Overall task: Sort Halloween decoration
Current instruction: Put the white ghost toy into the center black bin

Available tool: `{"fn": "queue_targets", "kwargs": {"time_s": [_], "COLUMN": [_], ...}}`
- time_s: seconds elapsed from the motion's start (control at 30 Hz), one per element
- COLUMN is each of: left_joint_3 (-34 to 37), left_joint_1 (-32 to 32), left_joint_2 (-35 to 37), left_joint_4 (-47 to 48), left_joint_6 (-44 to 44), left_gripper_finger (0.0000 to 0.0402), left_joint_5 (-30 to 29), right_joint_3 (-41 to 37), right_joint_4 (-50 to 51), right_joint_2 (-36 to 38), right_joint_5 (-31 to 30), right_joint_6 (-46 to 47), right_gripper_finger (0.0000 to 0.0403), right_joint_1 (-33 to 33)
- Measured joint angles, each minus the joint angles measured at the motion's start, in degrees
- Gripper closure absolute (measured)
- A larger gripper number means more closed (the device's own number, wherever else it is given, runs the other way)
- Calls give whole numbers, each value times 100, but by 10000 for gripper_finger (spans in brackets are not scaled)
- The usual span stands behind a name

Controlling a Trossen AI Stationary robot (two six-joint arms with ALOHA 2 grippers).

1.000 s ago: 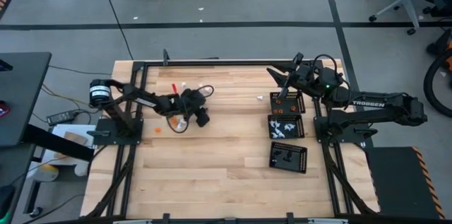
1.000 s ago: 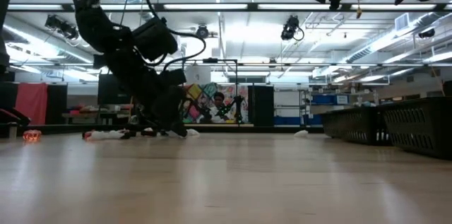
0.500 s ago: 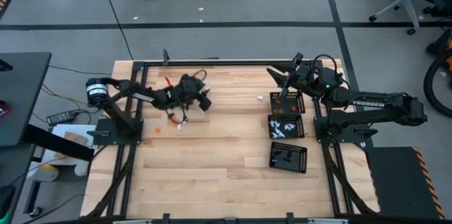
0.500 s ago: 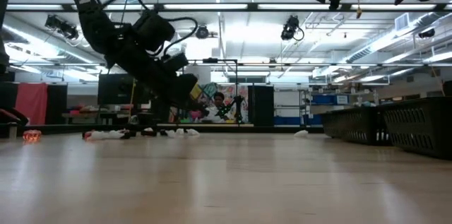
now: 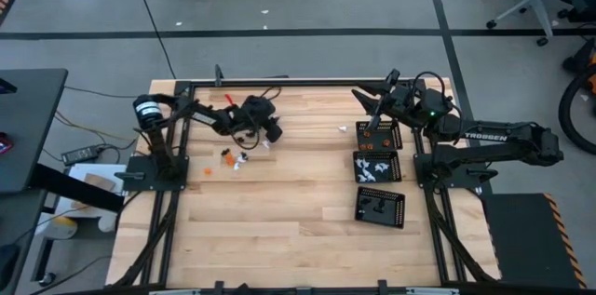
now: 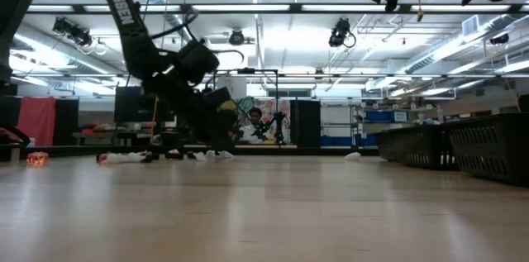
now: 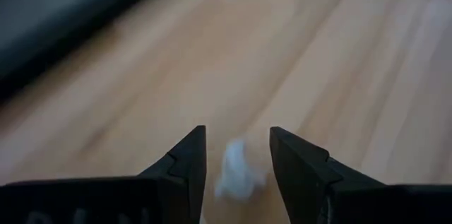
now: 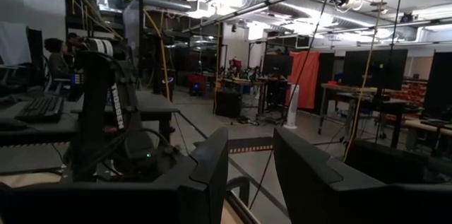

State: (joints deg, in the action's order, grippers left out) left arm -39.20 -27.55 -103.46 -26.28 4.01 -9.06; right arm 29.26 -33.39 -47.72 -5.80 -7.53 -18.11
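Observation:
The Halloween decoration lies as small loose pieces, white [image 5: 242,156] and orange [image 5: 225,154], on the wooden table at far left. My left gripper [image 5: 272,134] [image 6: 224,140] hangs low beyond that pile, slanting down, with one blurred white piece [image 7: 236,171] between its fingers [image 7: 238,136]. Three black trays stand in a row at the right: the far one [image 5: 377,134] holds orange, the middle one [image 5: 377,167] white, the near one [image 5: 380,207] black pieces. My right gripper [image 5: 363,100] [image 8: 248,146] waits open, raised over the far tray and pointing into the room. My left gripper has the white piece [image 7: 233,174] between its two fingers, a little back from their tips. The fingers slant down from the table's left side. The view is blurred, so neither the part of the piece they are on nor its touch with the table shows.
A lone white piece [image 5: 343,129] lies left of the far tray, an orange one [image 5: 207,171] near the left edge and a red one [image 5: 226,98] at the far left. The middle and near parts of the table [image 5: 298,221] are bare wood. A black frame rims the table.
My left gripper has swung away from the pile of pieces toward the table's far edge, staying low over the table as it went. The loose pieces it left show uncovered on the wood. My right arm has kept still.

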Motion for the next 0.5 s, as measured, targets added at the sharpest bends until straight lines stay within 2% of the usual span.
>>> {"fn": "queue_targets", "kwargs": {"time_s": [0.17,0.4,0.5], "left_joint_3": [-84,-77,-77], "left_joint_1": [55,194,190], "left_joint_2": [-62,-46,-46], "left_joint_4": [584,680,695], "left_joint_6": [43,-147,-224], "left_gripper_finger": [260,262,274], "left_joint_5": [-24,-111,-66], "right_joint_3": [0,0,0], "right_joint_4": [42,40,40], "right_joint_2": [0,0,0], "right_joint_5": [4,4,4], "right_joint_6": [-11,-11,0], "right_gripper_finger": [284,284,284], "right_joint_1": [0,2,2]}}
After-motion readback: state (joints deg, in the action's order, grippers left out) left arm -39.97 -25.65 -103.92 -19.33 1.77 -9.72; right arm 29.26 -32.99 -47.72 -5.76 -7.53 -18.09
